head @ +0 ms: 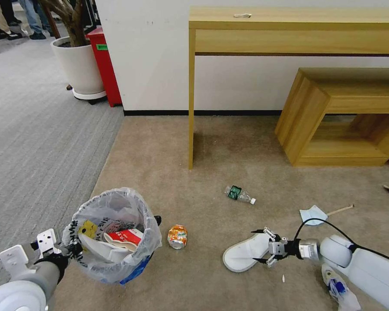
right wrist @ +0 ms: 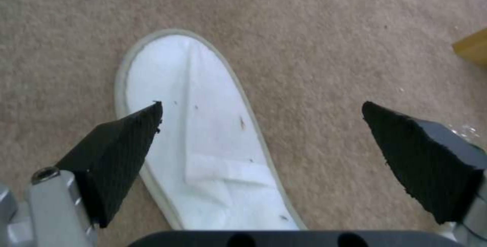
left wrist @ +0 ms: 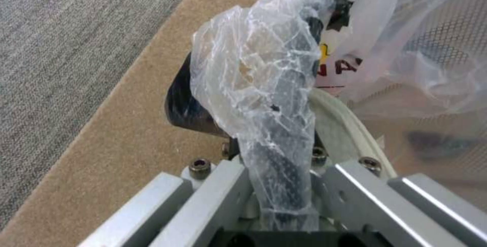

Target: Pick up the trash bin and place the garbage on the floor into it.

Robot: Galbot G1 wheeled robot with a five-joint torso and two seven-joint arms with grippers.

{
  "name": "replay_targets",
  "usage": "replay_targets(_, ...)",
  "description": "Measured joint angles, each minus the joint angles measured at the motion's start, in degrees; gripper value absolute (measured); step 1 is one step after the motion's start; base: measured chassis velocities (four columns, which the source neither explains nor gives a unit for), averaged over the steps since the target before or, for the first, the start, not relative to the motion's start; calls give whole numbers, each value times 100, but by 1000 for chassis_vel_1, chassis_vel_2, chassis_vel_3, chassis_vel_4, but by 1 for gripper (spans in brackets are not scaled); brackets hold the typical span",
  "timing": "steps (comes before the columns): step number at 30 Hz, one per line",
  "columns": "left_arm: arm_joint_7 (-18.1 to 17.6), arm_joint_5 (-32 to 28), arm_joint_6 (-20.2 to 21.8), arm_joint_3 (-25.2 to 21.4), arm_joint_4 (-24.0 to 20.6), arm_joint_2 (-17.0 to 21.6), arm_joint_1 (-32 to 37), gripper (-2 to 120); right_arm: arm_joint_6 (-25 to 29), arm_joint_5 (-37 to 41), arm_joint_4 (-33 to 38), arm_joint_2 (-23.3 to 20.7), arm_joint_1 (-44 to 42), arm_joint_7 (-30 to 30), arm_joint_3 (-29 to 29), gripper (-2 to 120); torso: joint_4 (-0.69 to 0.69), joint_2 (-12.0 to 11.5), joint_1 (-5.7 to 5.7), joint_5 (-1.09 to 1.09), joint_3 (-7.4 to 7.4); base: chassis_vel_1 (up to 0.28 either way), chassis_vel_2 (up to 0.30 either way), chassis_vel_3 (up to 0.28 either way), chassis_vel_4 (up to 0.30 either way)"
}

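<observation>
Left gripper (head: 69, 250) clamps the bin (head: 112, 235) rim, holding it ready. Right gripper (head: 263, 248) hangs spread wide over the white slipper (head: 246, 252) on the carpet (head: 229, 155), lining up a grab.

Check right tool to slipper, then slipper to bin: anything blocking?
Nothing visible blocks either. The right tool is open just above the white slipper, with bare carpet around it. Toward the trash bin, held by the left tool, the orange can lies beside the bin.
</observation>
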Motion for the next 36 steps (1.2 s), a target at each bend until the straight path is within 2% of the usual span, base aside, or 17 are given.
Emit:
replay_targets(27,-3,-60,0,-25,46,52,-29,0,171,-125,-1111,552,265,-71,-101,100,0,0,0,0,0,0,0,0,0)
replay_targets(36,-3,-106,0,-27,33,98,-26,0,235,-167,-1524,876,399,-62,-99,100,0,0,0,0,0,0,0,0,0)
